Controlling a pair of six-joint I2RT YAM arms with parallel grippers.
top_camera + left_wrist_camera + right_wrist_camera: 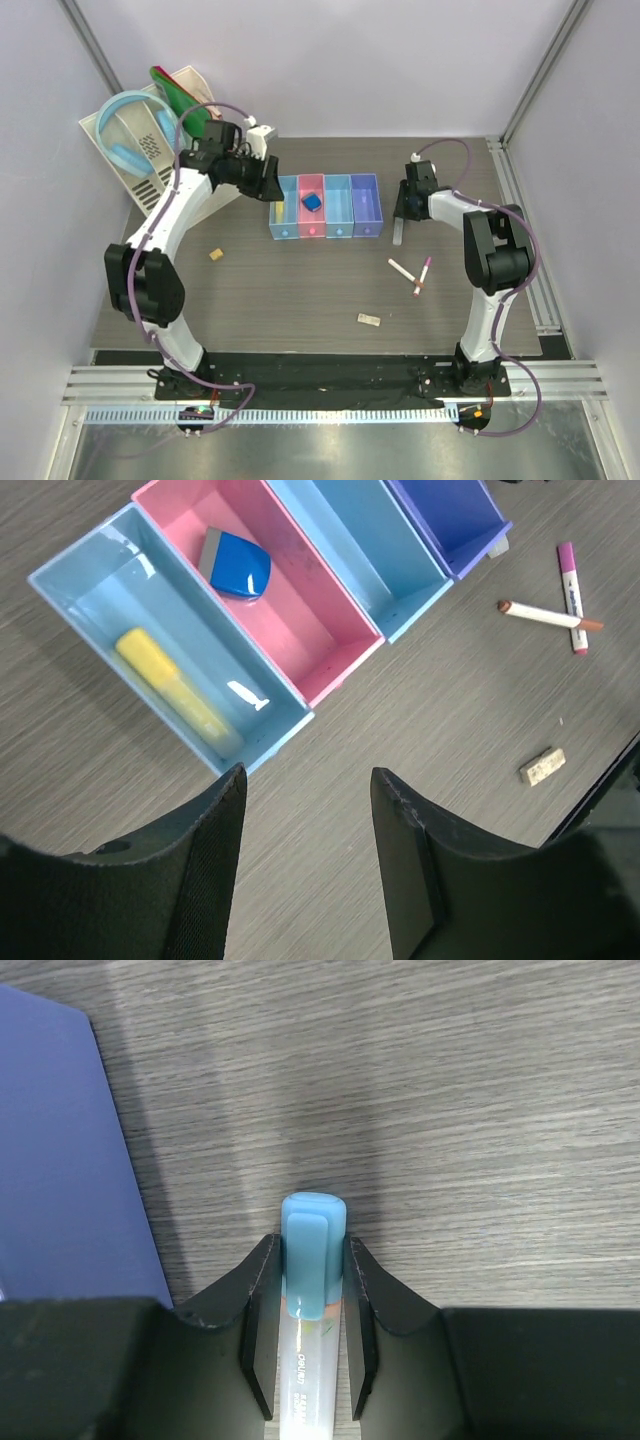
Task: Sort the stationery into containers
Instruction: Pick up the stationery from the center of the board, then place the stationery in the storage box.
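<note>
Four joined bins [352,228] stand mid-table: light blue, pink, light blue, purple. A blue eraser [312,202] lies in the pink bin [300,630], and it also shows in the left wrist view [240,565]. A yellow marker-like piece [165,675] lies in the leftmost blue bin. My left gripper [268,185] is open and empty [308,775] by that bin's end. My right gripper [405,205] is shut [312,1243] on the light-blue-capped white tube [314,1222], just right of the purple bin [70,1160]. A pink-capped pen and a brown-tipped white pen lie crossed on the table. A tan flat piece [370,320] lies nearer.
A small tan-yellow piece [216,254] lies left of the bins. A white slotted rack [140,150] with blue headphones [125,130] and green and red folders [175,95] stands at the back left. A metal rail [520,230] runs along the table's right edge.
</note>
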